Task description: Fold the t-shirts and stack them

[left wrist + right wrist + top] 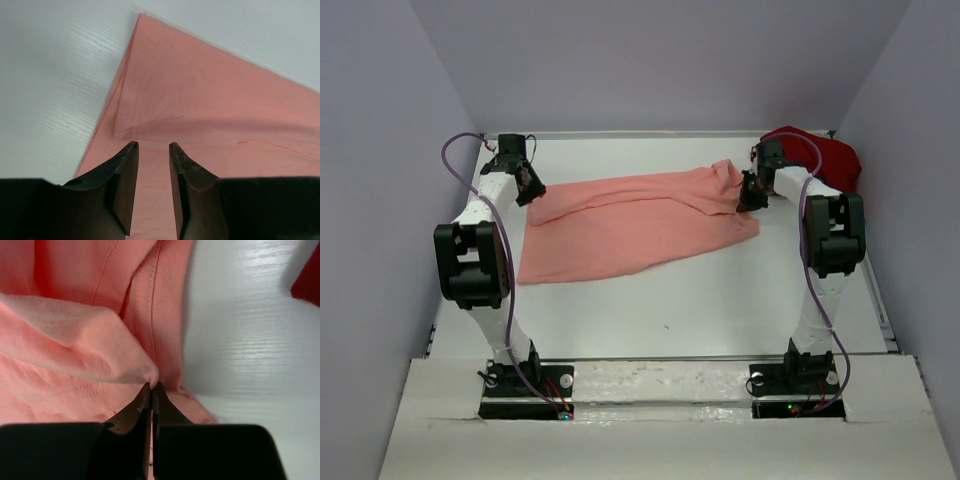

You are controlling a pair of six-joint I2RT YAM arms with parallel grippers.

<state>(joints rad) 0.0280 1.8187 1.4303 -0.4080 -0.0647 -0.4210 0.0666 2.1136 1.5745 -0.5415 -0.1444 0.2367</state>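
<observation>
Barely begun, it looks: the salmon-pink cloth t-shirt (630, 225) lies spread, partly folded, across the far half of the white table (720, 310), long axis left-right, collar probably rightward where the right gripper (151, 386) is clamped on a fold, left gripper (152, 147) parted over the other end, the crumpled dark red t-shirt (832, 155) unstacked beyond.

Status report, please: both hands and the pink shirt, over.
Right hand shut, pinching a fold of the salmon-pink t-shirt. Left hand open at its far-left corner, holding nothing. Dark red t-shirt bunched far right, clear.
</observation>
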